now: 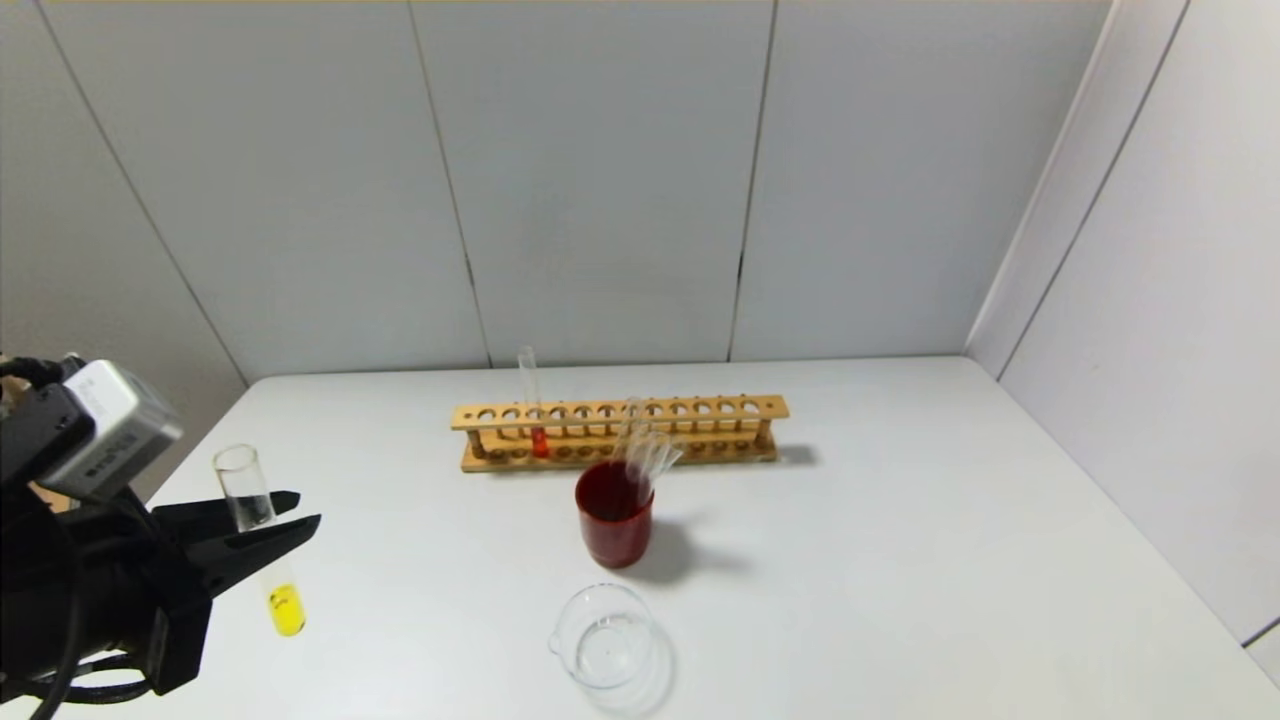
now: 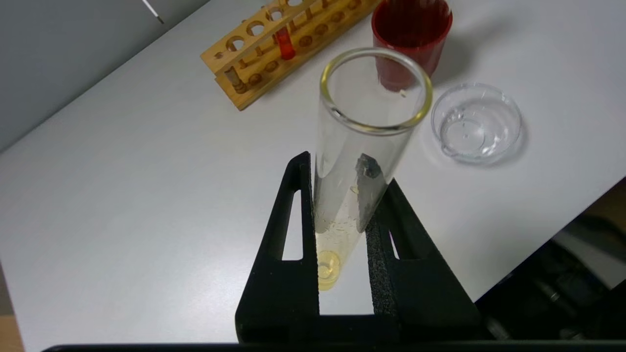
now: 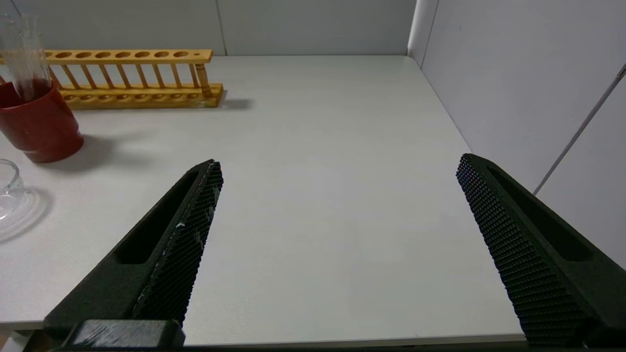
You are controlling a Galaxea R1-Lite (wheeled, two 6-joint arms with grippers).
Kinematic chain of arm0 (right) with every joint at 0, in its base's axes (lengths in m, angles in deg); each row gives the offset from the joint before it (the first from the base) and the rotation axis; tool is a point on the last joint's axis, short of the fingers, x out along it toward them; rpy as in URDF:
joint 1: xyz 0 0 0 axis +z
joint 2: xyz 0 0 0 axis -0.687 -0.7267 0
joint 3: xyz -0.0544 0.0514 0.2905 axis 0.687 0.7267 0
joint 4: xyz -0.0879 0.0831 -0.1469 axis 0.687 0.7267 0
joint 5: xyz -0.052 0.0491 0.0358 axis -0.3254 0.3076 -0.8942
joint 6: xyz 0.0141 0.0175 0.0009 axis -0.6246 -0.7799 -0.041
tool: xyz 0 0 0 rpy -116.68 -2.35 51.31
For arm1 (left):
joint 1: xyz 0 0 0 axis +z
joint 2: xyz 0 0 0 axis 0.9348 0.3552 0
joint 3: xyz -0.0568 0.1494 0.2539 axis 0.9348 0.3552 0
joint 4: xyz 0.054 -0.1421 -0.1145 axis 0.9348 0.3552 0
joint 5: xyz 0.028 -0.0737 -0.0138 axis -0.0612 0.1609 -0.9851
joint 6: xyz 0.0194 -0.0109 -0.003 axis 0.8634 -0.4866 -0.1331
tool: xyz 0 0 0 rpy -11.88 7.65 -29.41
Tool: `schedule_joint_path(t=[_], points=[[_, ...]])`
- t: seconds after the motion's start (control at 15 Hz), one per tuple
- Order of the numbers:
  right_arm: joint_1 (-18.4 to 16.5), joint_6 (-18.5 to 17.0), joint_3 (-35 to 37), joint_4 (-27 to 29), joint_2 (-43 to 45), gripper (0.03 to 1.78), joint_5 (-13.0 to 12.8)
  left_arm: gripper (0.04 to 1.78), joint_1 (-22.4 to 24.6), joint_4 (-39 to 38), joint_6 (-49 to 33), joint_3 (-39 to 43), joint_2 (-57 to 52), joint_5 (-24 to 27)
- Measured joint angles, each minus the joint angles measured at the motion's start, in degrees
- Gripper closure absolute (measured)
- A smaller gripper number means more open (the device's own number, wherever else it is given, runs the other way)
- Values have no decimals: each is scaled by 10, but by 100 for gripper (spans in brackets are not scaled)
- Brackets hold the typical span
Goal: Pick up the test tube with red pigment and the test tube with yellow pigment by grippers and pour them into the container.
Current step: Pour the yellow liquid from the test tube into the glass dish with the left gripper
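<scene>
The test tube with yellow pigment (image 1: 262,540) is clamped upright in the left end effector (image 1: 262,540) above the near-left surface (image 1: 900,560), its yellow liquid unpoured at the base. The test tube with red pigment (image 1: 531,405) stands in the wooden rack (image 1: 620,432) at the far side, not yet picked up. The container (image 1: 605,635), a clear glass beaker near the front, looks empty, so both pours seem left to do. A dark-red cup (image 1: 613,525) between rack and beaker holds colourless tubes (image 1: 645,455). The right end effector (image 3: 337,215) hangs wide open and empty over the right side.
</scene>
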Motion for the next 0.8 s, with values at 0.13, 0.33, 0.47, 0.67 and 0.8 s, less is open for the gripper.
schedule_joint_path(t=[0.13,0.33,0.47,0.67,0.8], points=[[0,0,0,0,0,6,0,149,-29,0,27,-1,23,-25],[0,0,0,0,0,6,0,149,-84,-5,38,-11,70,-88],[0,0,0,0,0,6,0,149,-130,-7,76,-20,108,-148],[0,0,0,0,0,6,0,149,-195,-27,107,-36,162,-224],[0,0,0,0,0,6,0,149,-223,-43,113,-40,195,-266]])
